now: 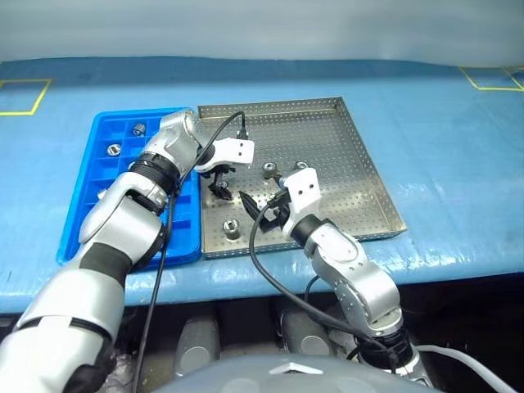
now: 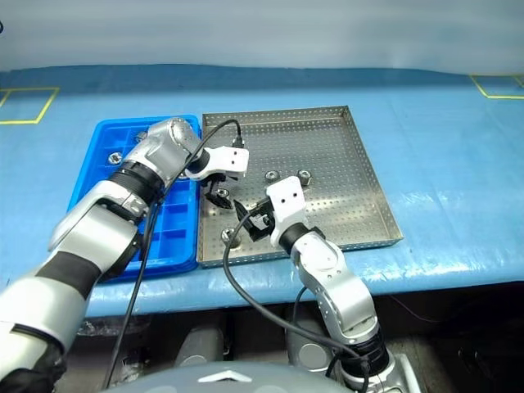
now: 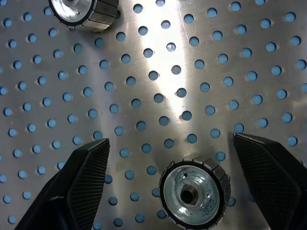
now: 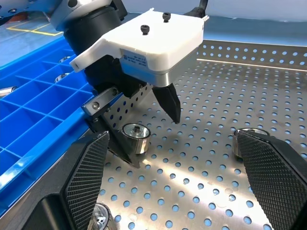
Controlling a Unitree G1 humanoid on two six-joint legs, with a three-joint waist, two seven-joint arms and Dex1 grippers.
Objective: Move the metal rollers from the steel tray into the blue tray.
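1. Lying on a blue-covered table are the steel tray and, touching its left side, the blue tray; yellow tape marks are seen on the cover near the far corners.
2. Four metal rollers are seen on the steel tray: one between the left gripper's fingers, two near the tray's middle, and one near the front rim. The roller on the right of the middle pair is partly hidden in the left eye view by the right gripper's white housing.
3. More rollers are seated in far cells of the blue tray.
4. The steel tray is made of shiny sheet metal with a low raised rim and a floor perforated by regular round holes. The blue tray is made of plastic and is divided by a grid into square cells.
5. Each roller is a short silver cylinder with a ribbed outer wall and a hollow centre. The roller at the left gripper stands on end, its bore facing up.
6. The left gripper points steeply down over that roller, its textured black fingers spread wide on either side and clear of it; nothing is grasped.
7. The right gripper is held roughly level just beside the left gripper, its fingers spread wide and empty.
8. Black cables run from both gripper housings, the left one over the blue tray and the right one across the steel tray's front rim.
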